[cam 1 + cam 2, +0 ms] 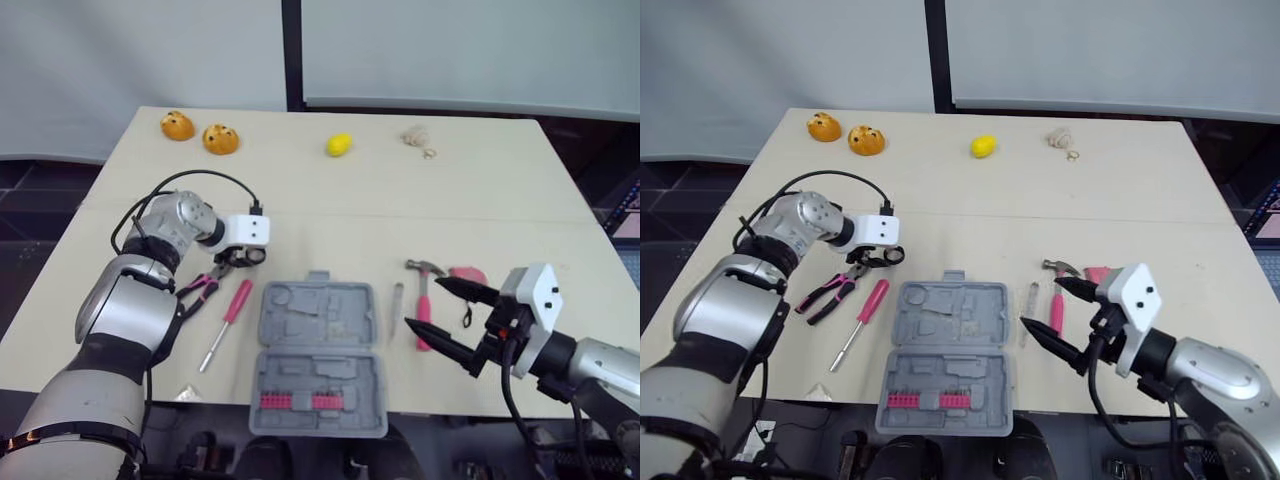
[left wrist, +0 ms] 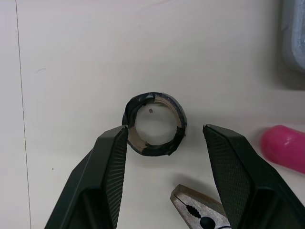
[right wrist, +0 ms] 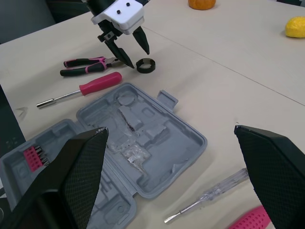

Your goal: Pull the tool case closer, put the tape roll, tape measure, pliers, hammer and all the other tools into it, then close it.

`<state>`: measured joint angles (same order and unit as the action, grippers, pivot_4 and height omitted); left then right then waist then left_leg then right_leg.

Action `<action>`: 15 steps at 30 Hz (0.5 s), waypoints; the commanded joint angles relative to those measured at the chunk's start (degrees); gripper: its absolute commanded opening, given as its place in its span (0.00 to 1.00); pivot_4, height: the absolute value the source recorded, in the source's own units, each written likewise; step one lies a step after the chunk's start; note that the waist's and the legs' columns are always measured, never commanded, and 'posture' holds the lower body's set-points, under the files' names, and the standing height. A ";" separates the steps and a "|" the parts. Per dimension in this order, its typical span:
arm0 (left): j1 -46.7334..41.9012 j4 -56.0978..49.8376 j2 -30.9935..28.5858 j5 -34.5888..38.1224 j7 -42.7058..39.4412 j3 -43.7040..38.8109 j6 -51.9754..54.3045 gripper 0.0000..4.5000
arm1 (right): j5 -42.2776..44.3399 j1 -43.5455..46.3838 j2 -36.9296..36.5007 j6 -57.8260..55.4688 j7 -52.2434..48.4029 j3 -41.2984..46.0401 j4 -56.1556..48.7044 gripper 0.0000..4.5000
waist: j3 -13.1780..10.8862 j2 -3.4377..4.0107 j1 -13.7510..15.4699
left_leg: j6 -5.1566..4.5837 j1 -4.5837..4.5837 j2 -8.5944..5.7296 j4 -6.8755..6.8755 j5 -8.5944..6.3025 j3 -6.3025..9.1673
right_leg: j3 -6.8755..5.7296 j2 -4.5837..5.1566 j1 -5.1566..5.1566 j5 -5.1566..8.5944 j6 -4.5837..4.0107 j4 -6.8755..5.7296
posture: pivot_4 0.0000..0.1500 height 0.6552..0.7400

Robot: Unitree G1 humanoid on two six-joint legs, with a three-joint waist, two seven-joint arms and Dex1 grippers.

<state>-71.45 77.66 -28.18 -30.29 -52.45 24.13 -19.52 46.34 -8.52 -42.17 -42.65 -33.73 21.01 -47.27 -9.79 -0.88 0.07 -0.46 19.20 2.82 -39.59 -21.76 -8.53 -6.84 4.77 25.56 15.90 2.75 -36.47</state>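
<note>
Left wrist view: left gripper (image 2: pixel 166 130) fingers apart, straddling tape roll (image 2: pixel 152 151) on table (image 1: pixel 350 200), pliers (image 2: pixel 195 210) just beside. Left arm bent, wrist angled down. Right gripper (image 1: pixel 424 302) fingers wide apart, aimed toward open tool case (image 1: pixel 318 320), near hammer (image 1: pixel 424 268).

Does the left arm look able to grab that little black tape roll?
Probably yes: the left end effector hangs open right at the tape roll, with nothing between them. The pliers lie close beside, but not in the way.
</note>
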 commanded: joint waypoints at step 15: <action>1.43 1.02 3.38 -2.72 1.08 1.27 4.71 0.61 | 2.42 -3.09 -0.75 0.71 3.84 3.19 -4.16 1.00 | 0.05 -0.03 0.02 | 0.00 -0.05 -0.01 -0.02 0.00 -0.01 | 0.02 0.00 -0.04 0.00 0.00 -0.02 | 1.00 0.87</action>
<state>-70.71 79.00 -25.43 -32.13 -51.29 24.77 -14.98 48.05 -11.79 -42.39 -42.68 -30.55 22.78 -49.41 -9.74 -0.91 0.09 -0.46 19.16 2.81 -39.60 -21.75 -8.54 -6.81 4.77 25.52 15.90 2.75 -36.49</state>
